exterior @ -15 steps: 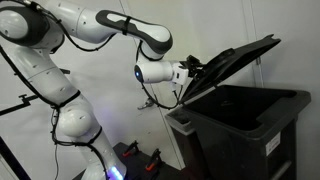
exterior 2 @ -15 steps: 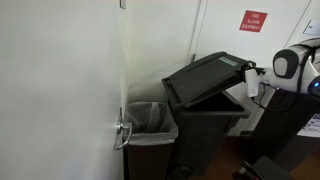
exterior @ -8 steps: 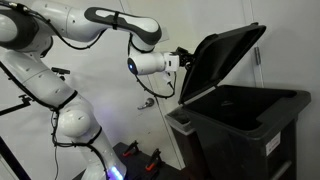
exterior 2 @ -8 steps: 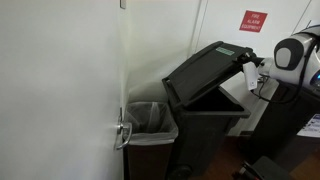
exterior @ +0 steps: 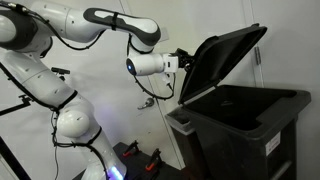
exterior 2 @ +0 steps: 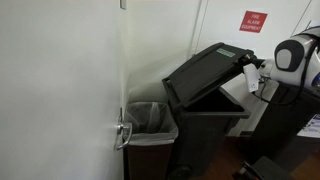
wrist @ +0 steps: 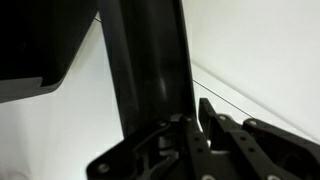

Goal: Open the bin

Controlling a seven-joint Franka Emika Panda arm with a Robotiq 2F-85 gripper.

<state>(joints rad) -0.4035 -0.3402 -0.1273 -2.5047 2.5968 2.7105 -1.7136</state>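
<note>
The bin [exterior: 245,125] is a large dark wheelie bin; it also shows in an exterior view [exterior 2: 205,130]. Its hinged lid [exterior: 225,52] is raised steeply and the dark inside shows below it. My gripper [exterior: 184,62] is at the lid's front edge, shut on it, and holds it up. In an exterior view the gripper [exterior 2: 250,72] sits at the raised lid's [exterior 2: 205,72] right corner. In the wrist view the dark lid rim [wrist: 150,60] runs down into the gripper [wrist: 190,122], with one finger [wrist: 210,115] against it.
A white wall stands close behind the bin. A small bin with a clear liner [exterior 2: 150,118] stands beside it, next to a door handle [exterior 2: 121,131]. A red sign [exterior 2: 253,20] hangs on the wall. Red-handled tools [exterior: 150,160] lie by the robot's base.
The gripper has risen and swung the lid to a steeper tilt. Over the last half second almost nothing has moved.
</note>
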